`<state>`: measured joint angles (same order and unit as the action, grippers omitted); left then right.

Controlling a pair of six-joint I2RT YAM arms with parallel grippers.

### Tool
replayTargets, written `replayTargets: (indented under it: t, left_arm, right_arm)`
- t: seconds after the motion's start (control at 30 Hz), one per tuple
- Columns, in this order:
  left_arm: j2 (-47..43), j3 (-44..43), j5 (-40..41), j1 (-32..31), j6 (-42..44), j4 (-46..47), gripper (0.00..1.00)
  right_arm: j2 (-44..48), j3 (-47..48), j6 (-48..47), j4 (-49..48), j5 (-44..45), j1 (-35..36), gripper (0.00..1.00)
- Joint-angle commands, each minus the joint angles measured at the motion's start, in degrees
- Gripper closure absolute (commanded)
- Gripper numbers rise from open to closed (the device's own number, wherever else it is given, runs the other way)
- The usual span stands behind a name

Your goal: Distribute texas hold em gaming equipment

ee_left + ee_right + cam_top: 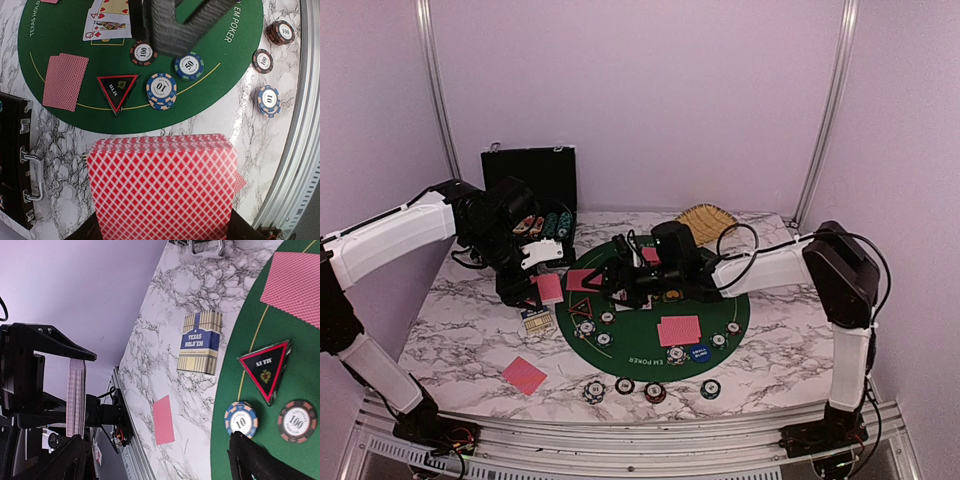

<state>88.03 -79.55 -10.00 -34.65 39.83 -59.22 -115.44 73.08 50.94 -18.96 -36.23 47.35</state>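
item: deck [162, 187], clamped edge-to-edge in your left claw [545, 287], above the marble just off the mat [65, 35]. right claw [615, 282]: open, empty, over the mat. handling: pinch only the top card, probably at its free edge; hold the deck level.

Smooth plastic poker chips [161, 90], matt felt mat [65, 35]
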Motion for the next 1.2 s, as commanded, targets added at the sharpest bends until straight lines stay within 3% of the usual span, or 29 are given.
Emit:
replayTargets:
  t: [0.0,0.47,1.17]
  left_arm:
    - [-1.19,-1.41,-0.37,0.03,-0.20,-0.63,1.00]
    - [-1.19,-1.15,-0.59,0.03,-0.11,-0.63,1.00]
    - [-1.01,-1.93,-0.99,0.03,-0.28,-0.63,1.00]
  right_arm:
    - [-2.98,2.69,7.51,-8.79,-1.62,1.67,0.03]
    - [-7.34,5.42,16.02,-19.30,-2.53,4.75,0.04]
    - [-14.95,14.65,19.54,-19.94,-4.70,7.52,0.06]
